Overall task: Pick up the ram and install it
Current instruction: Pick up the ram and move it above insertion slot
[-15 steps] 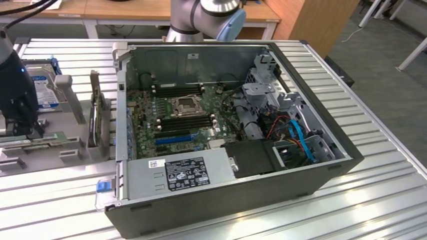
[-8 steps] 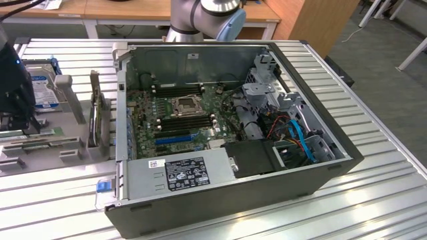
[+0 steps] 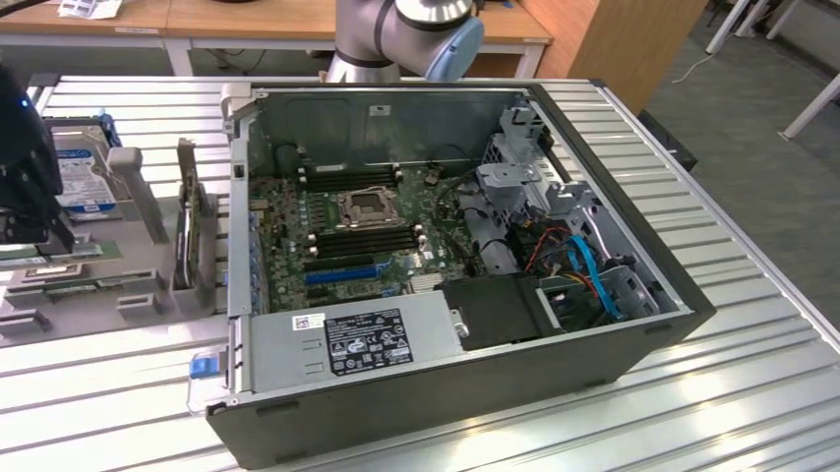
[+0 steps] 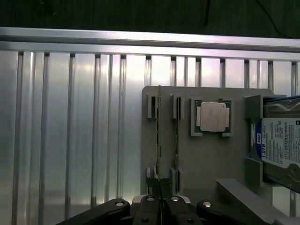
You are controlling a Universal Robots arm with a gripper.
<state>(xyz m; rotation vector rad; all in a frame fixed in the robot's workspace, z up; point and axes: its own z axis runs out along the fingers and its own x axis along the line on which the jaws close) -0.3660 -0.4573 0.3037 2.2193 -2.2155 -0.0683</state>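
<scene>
The ram [image 4: 158, 136] is a thin green stick held on edge in my gripper above the slotted holders of a grey tray [image 4: 206, 159]. My gripper [image 4: 160, 190] sits over one end of it, the two fingers drawn close together on the stick's edge. A second green stick [image 4: 176, 136] stands parallel right beside it. In the exterior view my gripper [image 3: 34, 221] hangs dark over the tray [image 3: 79, 305] at the exterior view's left. The open computer case [image 3: 656, 324] lies to the right of it, with the motherboard's memory slots [image 3: 368, 236] exposed.
On the tray a processor chip [image 4: 213, 117] lies flat and a blue-labelled hard drive [image 4: 281, 145] stands in brackets. A grey expansion card [image 3: 195, 236] stands upright between the tray and the case. The ribbed metal table [image 3: 735, 393] stretches around them.
</scene>
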